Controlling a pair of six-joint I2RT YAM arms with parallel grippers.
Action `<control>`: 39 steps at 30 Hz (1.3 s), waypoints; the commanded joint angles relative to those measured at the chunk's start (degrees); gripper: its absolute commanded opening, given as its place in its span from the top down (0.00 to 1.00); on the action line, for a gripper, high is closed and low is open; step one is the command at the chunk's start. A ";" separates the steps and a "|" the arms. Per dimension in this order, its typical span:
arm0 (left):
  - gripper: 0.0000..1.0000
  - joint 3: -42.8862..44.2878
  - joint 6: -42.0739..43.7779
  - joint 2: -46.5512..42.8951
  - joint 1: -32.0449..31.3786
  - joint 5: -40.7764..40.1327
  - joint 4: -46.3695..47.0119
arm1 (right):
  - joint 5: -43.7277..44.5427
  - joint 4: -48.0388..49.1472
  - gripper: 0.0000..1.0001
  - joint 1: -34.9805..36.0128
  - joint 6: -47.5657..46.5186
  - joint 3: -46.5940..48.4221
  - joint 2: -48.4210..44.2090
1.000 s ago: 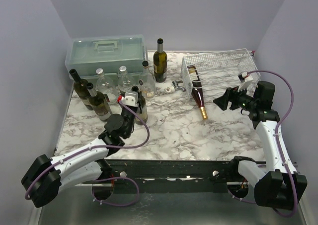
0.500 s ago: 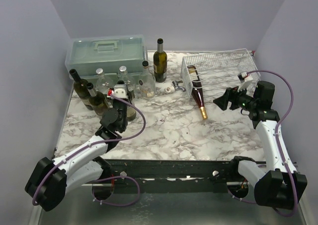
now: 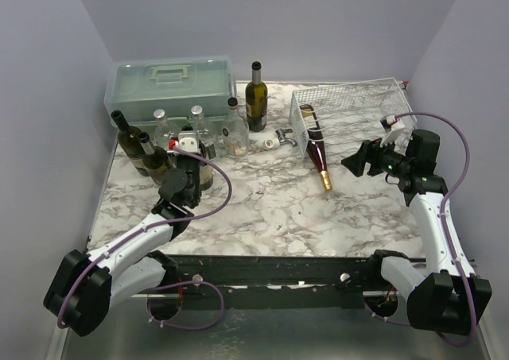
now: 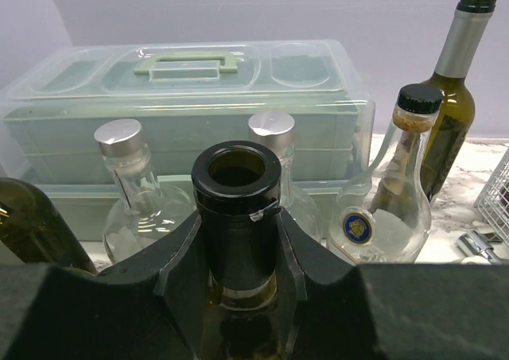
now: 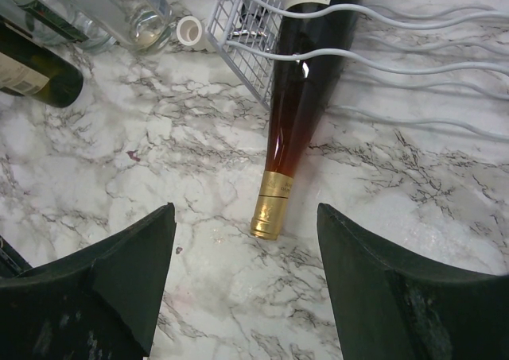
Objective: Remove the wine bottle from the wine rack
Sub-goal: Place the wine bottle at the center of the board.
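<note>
The white wire wine rack (image 3: 350, 99) sits at the back right. A reddish wine bottle (image 3: 316, 141) with a gold cap lies in its left cradle, neck poking out onto the table. In the right wrist view the bottle (image 5: 298, 114) leaves the rack (image 5: 253, 58) and its cap lies between my open fingers. My right gripper (image 3: 351, 163) (image 5: 246, 214) is open and empty, just right of that neck. My left gripper (image 3: 188, 149) (image 4: 237, 234) is shut on the neck of an upright dark green bottle (image 4: 236, 177) among the bottles at the left.
A pale green toolbox (image 3: 167, 82) stands at the back left, with several upright bottles (image 3: 151, 157) in front of it. A dark bottle (image 3: 255, 98) stands left of the rack. A small metal tap (image 3: 280, 140) lies near the rack's front left corner.
My left gripper has carried the dark green bottle back and to the left, into the group of bottles by the toolbox. The right arm has not moved.
</note>
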 commanded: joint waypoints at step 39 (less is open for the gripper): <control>0.01 9.26 -25.50 -32.26 0.28 12.96 -48.24 | 0.43 0.17 0.25 -0.34 -1.93 -0.73 0.16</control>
